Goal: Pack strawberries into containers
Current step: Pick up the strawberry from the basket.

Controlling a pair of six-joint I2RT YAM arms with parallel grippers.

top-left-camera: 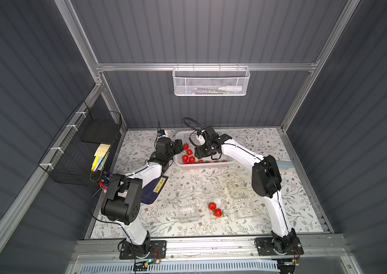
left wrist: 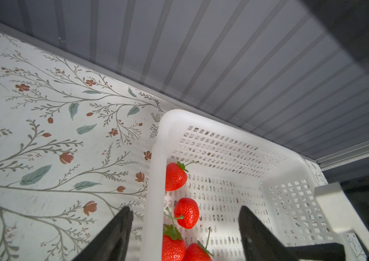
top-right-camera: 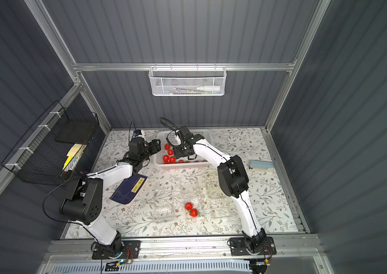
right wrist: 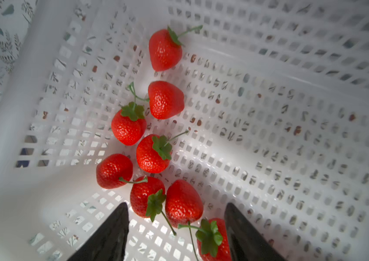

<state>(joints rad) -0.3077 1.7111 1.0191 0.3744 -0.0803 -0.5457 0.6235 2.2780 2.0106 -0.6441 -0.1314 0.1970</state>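
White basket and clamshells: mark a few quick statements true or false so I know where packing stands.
1. The right gripper hangs open over strawberries in the white basket. True.
2. The left gripper holds a strawberry. False: its fingers are open and empty at the basket's rim.
3. Two strawberries lie in the middle clamshell. True.
4. The basket is empty. False: eight strawberries show in the right wrist view.

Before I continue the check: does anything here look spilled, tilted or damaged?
Nothing stands out. Strawberries lie inside the white basket, two more at the middle clear box; none looks crushed or spilled.
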